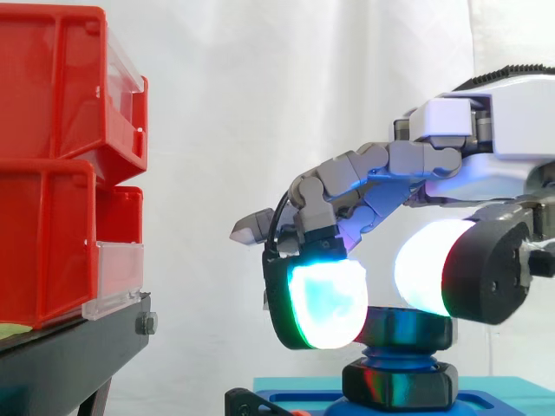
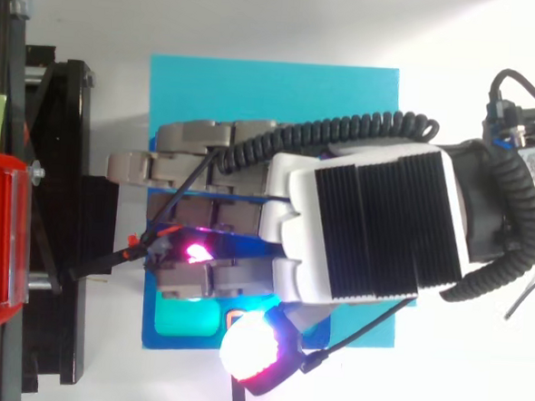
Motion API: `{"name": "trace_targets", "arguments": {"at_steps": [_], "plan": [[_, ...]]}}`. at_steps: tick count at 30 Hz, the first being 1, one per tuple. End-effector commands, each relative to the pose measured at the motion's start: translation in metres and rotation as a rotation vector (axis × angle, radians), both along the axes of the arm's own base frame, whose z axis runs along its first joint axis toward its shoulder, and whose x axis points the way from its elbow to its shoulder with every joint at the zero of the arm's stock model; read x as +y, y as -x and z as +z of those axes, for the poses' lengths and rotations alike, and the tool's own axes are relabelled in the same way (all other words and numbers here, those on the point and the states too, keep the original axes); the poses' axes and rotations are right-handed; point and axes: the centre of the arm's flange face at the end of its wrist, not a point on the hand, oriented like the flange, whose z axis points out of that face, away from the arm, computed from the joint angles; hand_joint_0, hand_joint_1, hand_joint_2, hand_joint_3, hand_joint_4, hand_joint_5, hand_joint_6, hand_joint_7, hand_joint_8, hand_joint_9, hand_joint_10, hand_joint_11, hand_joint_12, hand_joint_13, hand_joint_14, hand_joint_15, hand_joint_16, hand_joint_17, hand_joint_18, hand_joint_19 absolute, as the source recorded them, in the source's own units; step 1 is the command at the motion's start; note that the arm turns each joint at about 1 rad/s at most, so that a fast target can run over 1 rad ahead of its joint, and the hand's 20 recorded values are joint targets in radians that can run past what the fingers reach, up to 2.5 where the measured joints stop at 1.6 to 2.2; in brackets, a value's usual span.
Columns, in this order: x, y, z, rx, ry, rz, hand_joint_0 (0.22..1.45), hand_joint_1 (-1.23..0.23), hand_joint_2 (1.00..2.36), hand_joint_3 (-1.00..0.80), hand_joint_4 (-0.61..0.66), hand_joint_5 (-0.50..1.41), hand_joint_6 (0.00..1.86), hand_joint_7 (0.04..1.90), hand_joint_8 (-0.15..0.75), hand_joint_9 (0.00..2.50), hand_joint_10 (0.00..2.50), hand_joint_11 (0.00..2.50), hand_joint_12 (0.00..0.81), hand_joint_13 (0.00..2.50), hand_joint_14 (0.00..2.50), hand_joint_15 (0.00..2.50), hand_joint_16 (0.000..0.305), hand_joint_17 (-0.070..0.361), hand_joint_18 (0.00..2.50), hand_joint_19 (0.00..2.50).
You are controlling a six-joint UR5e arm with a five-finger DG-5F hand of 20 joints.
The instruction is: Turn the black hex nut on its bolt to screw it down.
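Low and right of centre in the side view, the hand (image 1: 512,121) reaches in from the right edge, wrist level and palm turned down, arched over the single bolt (image 1: 406,329); whether it grips anything cannot be told. That bolt stands upright, long axis vertical, a black hex nut at its top just beneath the hand. Another black hex nut (image 1: 399,384) sits level around the bolt's lower part, close to the teal plate (image 2: 274,92) at the bottom edge. Farther off at the left, two red bins (image 1: 52,78) are stacked on a black stand (image 1: 69,355), with the white curtain (image 1: 260,104) behind.
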Motion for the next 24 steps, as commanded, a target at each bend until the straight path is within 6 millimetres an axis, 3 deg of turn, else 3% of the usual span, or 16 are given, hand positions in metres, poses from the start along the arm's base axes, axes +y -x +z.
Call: {"name": "trace_targets", "arguments": {"at_steps": [1,16,23,24], "plan": [[-0.012,-0.001,0.002,-0.023,0.009,-0.004,0.54,-0.27,1.00,-0.50,0.08,-0.05,0.50,1.37,0.273,0.70,0.00,0.00,0.336,0.31,0.00,0.00,0.046,0.103,0.32,0.28],[-0.066,0.008,0.004,-0.054,0.047,0.013,0.52,-0.22,1.00,-0.50,0.09,-0.06,0.50,1.32,0.283,0.68,0.00,0.00,0.346,0.31,0.00,0.00,0.048,0.107,0.33,0.29],[-0.072,0.007,0.008,-0.085,0.049,0.025,0.52,-0.22,1.00,-0.50,0.10,-0.08,0.50,1.23,0.283,0.68,0.00,0.00,0.348,0.32,0.00,0.00,0.048,0.108,0.33,0.29],[-0.069,0.003,0.017,-0.100,0.046,0.032,0.52,-0.22,1.00,-0.50,0.10,-0.08,0.50,1.21,0.285,0.68,0.00,0.00,0.348,0.32,0.00,0.00,0.048,0.108,0.33,0.29]]}}
